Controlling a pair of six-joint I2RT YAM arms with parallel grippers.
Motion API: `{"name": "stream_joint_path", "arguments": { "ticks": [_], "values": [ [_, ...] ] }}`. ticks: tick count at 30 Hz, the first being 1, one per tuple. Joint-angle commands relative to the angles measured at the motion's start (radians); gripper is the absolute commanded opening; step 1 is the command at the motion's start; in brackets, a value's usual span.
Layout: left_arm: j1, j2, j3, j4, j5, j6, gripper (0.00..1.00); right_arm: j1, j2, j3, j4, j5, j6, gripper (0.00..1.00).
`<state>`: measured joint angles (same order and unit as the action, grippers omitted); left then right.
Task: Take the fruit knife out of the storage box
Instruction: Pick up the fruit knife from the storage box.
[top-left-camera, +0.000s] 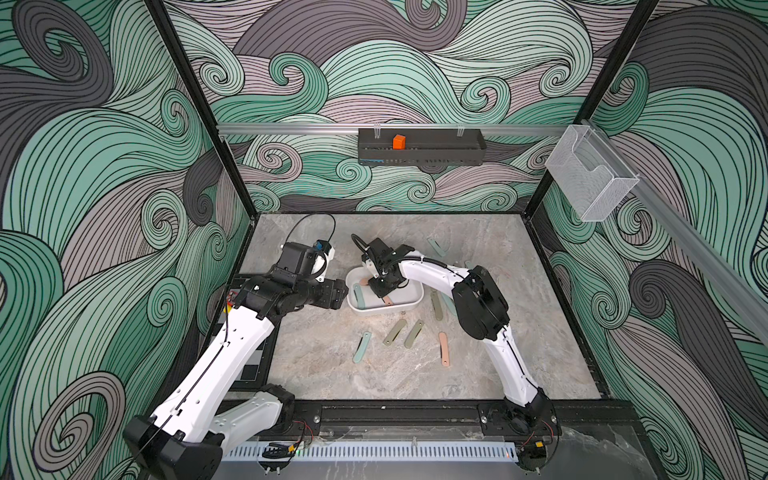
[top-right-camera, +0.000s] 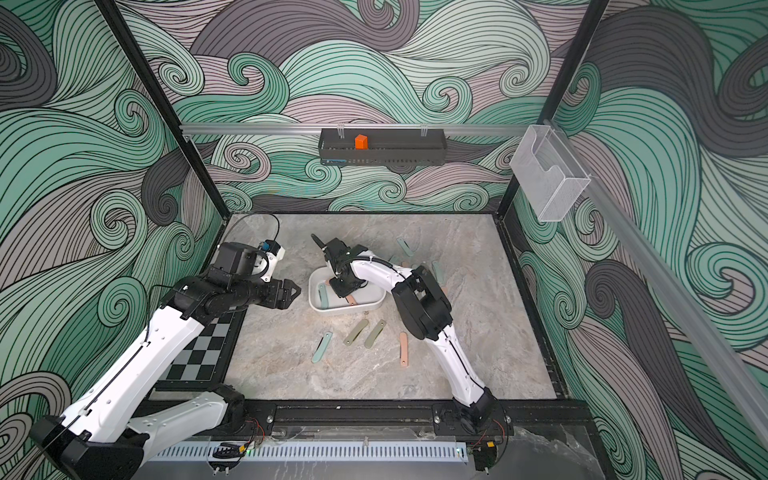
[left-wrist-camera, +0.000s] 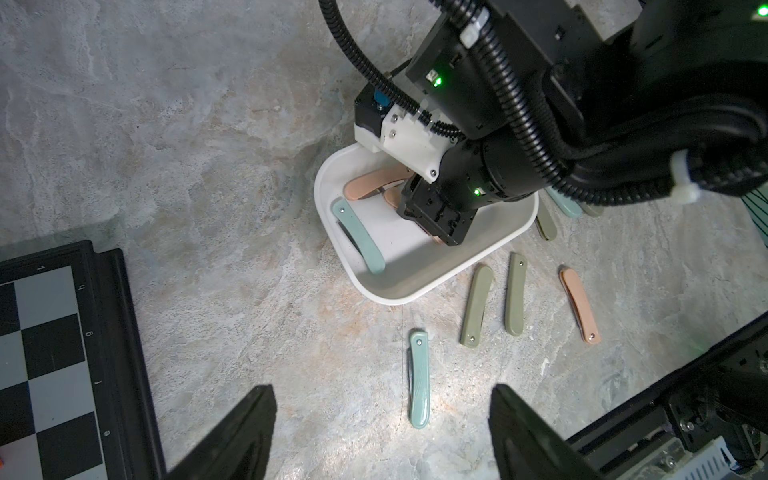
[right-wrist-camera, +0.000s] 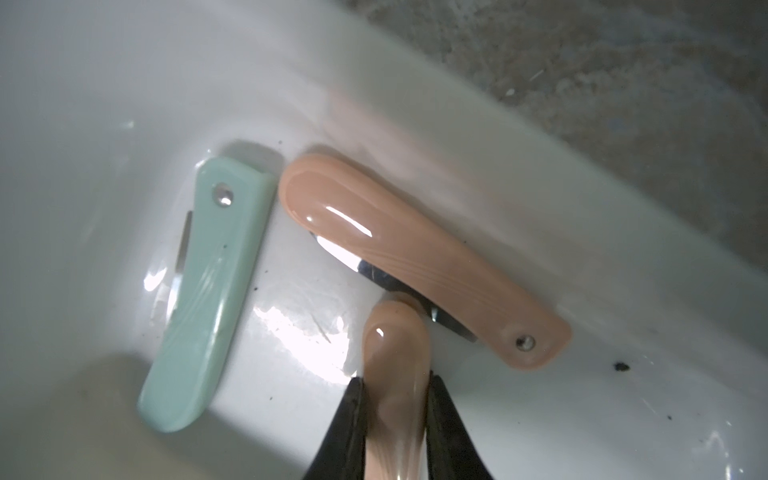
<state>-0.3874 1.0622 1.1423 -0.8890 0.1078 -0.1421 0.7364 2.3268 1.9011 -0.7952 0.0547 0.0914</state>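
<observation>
The white storage box (top-left-camera: 411, 308) sits mid-table, seen also in the left wrist view (left-wrist-camera: 415, 291). Inside lie a mint-handled folded fruit knife (right-wrist-camera: 208, 291) and a pink one (right-wrist-camera: 415, 257) against the wall. My right gripper (right-wrist-camera: 395, 380) reaches down into the box and is shut on the handle of another pink fruit knife (right-wrist-camera: 395, 345), whose end touches the first pink one. In both top views the right gripper (top-left-camera: 384, 291) covers part of the box. My left gripper (left-wrist-camera: 382, 390) hangs open and empty just left of the box (top-right-camera: 374, 306), above the table.
Several folded knives lie on the marble in front of the box: mint (top-left-camera: 361, 347), two olive (top-left-camera: 395, 331) (top-left-camera: 414, 333), pink (top-left-camera: 444, 348); more (top-left-camera: 436, 247) lie behind the right arm. A chessboard (top-right-camera: 199, 353) lies left. A black tray (top-left-camera: 419, 151) and wire basket (top-left-camera: 590, 183) hang on the rails.
</observation>
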Motion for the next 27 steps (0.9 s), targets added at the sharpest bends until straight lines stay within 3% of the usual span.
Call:
{"name": "stream_joint_path", "arguments": {
  "ticks": [1, 27],
  "values": [
    [0.005, -0.011, 0.019, -0.021, -0.003, 0.008, 0.81, 0.001, -0.02, 0.031, -0.023, 0.022, -0.015, 0.19],
    [0.004, 0.075, 0.065, 0.028, 0.065, 0.012, 0.82, -0.046, -0.186, 0.03, -0.065, 0.001, -0.025, 0.19]
  ]
}}
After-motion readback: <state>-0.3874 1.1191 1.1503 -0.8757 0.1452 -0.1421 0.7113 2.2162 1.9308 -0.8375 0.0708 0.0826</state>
